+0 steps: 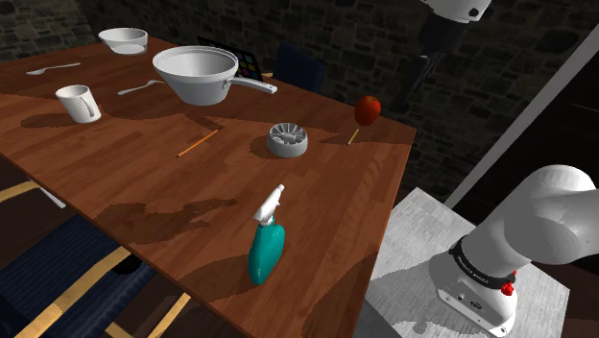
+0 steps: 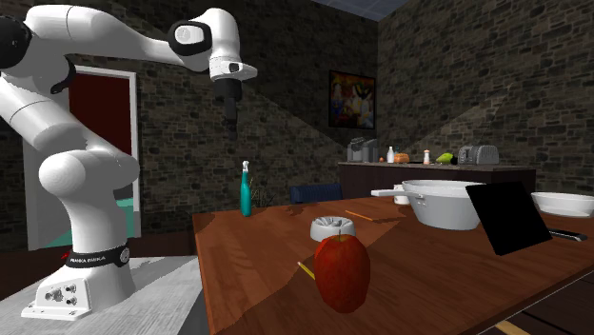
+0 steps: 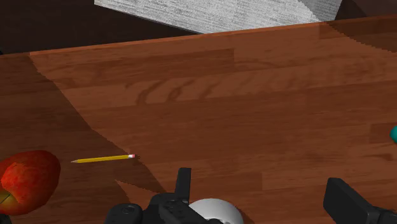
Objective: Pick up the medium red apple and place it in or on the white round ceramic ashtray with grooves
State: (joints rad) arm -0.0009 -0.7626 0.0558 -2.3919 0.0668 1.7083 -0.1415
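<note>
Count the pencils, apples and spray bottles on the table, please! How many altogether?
Pencils: 2
Apples: 1
Spray bottles: 1
Total: 4

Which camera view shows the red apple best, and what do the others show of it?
The second exterior view: the red apple stands whole and close up in the foreground. The shoulder view shows the apple whole but farther off. The wrist view catches part of it, beside a pencil.

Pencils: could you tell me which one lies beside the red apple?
The yellow pencil close to the apple; the other pencil lies farther off, past the ashtray.
</note>
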